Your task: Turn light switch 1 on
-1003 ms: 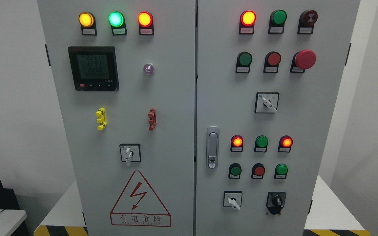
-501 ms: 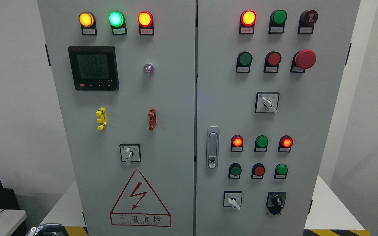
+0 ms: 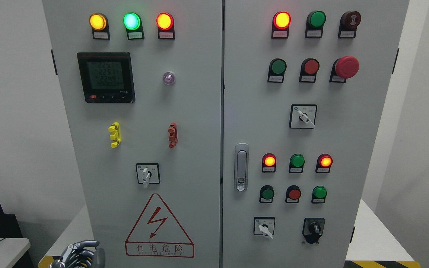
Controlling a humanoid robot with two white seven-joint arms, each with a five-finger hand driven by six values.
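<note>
The light switch cannot be told apart among the knobs on the grey metal cabinet [image 3: 184,111]; one white-handled rotary switch [image 3: 147,174] is sitting low on the left door, above the red warning triangle [image 3: 158,227]. The left hand [image 3: 78,255] is showing at the bottom edge, metal fingers curling, holding nothing.

Matt grey painted metal cabinet [image 3: 184,111], glossy plastic lamps [image 3: 164,21], shiny chrome door handle [image 3: 241,167].
</note>
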